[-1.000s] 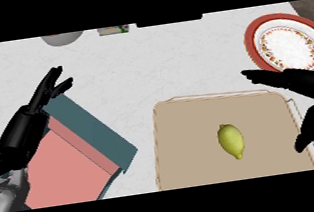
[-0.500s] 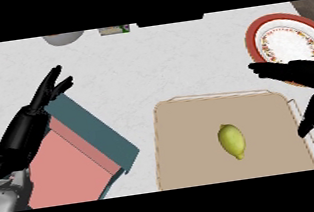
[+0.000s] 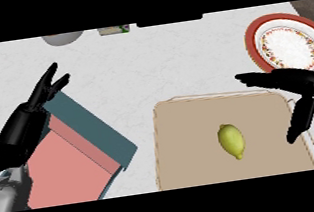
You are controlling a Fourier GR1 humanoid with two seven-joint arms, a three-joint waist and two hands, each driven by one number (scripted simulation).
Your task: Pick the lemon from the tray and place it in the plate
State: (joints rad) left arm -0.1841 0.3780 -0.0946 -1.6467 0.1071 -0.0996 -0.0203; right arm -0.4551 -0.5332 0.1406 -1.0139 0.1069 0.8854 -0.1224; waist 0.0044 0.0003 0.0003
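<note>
Right hand point(image 3: 297, 83): spread wide above right edge of tray point(image 3: 187, 144), nothing grasped. Lemon point(image 3: 230, 140): untouched on tray. Left hand point(image 3: 37, 107): fingers straight, empty.

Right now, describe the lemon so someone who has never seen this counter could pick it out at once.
On the white counter, look for the big tan tray at the near right, just below the red-rimmed plate. The lemon lies alone, at about the tray's middle. It is small, oval and yellow, the only yellow thing in view and the only thing on the tray.
</note>
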